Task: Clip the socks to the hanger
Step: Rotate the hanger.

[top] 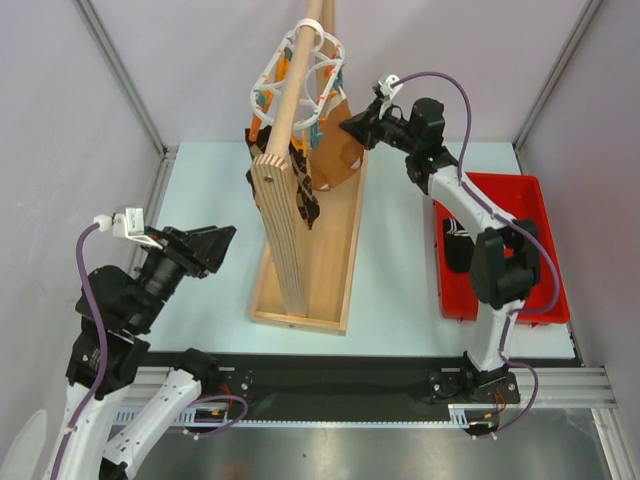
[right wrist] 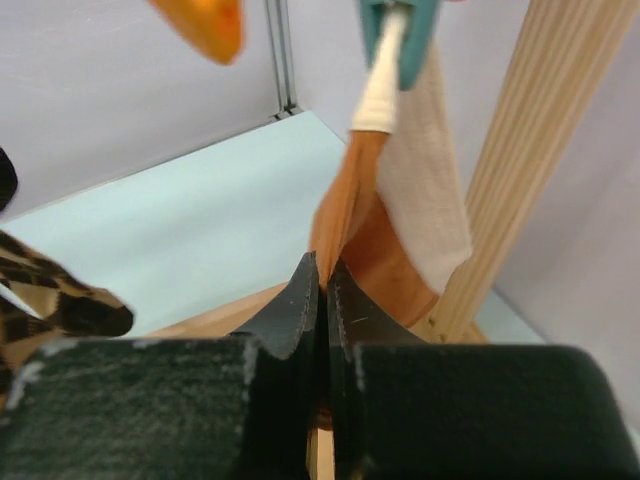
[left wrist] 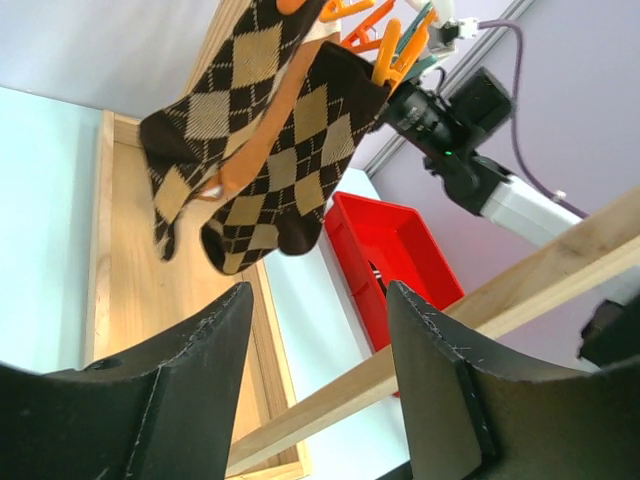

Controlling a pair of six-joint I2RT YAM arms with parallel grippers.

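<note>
The white hanger (top: 300, 62) hangs on the wooden pole, with orange and teal pegs. The dark argyle sock (top: 300, 195) hangs clipped below it and shows in the left wrist view (left wrist: 265, 130) under orange pegs (left wrist: 392, 45). The tan sock (top: 336, 150) hangs on the hanger's right side; a teal peg (right wrist: 400, 35) grips its pale cuff. My right gripper (top: 352, 128) is shut on the tan sock's (right wrist: 355, 215) side edge, jaws (right wrist: 322, 268) pinched together. My left gripper (top: 215, 245) is open and empty (left wrist: 318, 295), raised and left of the stand. No striped sock is clearly visible.
The wooden stand's tray base (top: 330, 270) sits mid-table, its upright (right wrist: 510, 150) close beside my right gripper. A red bin (top: 520, 215) stands at the right under my right arm, with something dark (top: 456, 245) inside. Enclosure walls close the sides and back.
</note>
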